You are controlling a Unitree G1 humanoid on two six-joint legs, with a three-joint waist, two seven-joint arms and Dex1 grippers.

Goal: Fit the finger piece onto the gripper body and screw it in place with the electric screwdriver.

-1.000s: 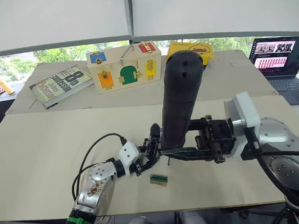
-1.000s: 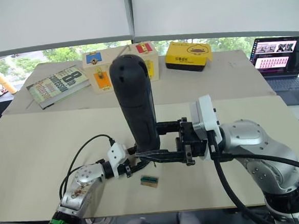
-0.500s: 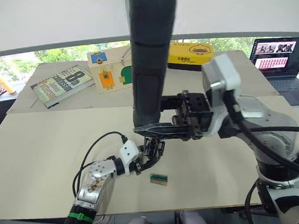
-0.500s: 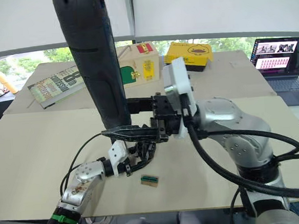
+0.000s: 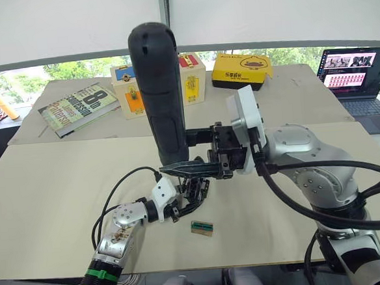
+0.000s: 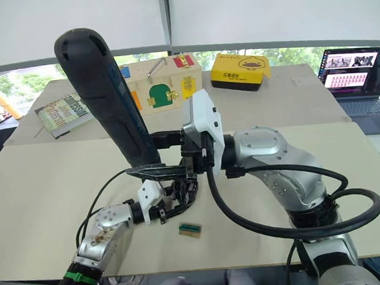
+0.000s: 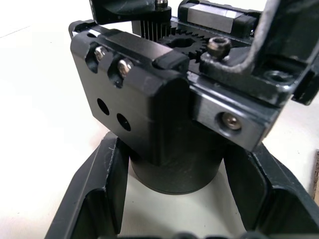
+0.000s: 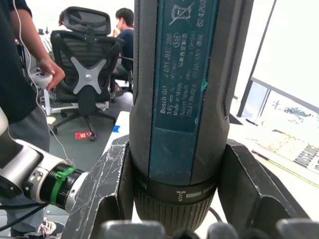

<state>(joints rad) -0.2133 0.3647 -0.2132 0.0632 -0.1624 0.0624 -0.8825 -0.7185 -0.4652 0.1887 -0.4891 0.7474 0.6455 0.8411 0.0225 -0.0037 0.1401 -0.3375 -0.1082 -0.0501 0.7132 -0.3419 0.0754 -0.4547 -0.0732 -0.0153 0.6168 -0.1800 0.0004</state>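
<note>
The electric screwdriver (image 5: 163, 99) is a thick dark cylinder standing nearly upright over the table's middle, with my right gripper (image 5: 179, 170) shut on its lower end. In the right wrist view its labelled barrel (image 8: 180, 94) sits between both fingers (image 8: 107, 184). Just below it, my left gripper (image 5: 191, 193) is shut on the gripper body (image 5: 194, 186), which rests on the table. In the left wrist view the gripper body (image 7: 159, 99) is a black block with screws and a gear on top. The finger piece is hidden from me.
A small green-and-tan block (image 5: 202, 228) lies just in front of the left gripper. A wooden latch box (image 6: 162, 84), a yellow box (image 5: 241, 69), a book (image 5: 76, 106) and a laptop (image 5: 356, 72) stand along the back. People and an office chair (image 8: 92, 64) show beyond the table.
My right arm raised the screwdriver high, then lowered it again, further left and above the gripper body. The left gripper has kept its hold in place.
</note>
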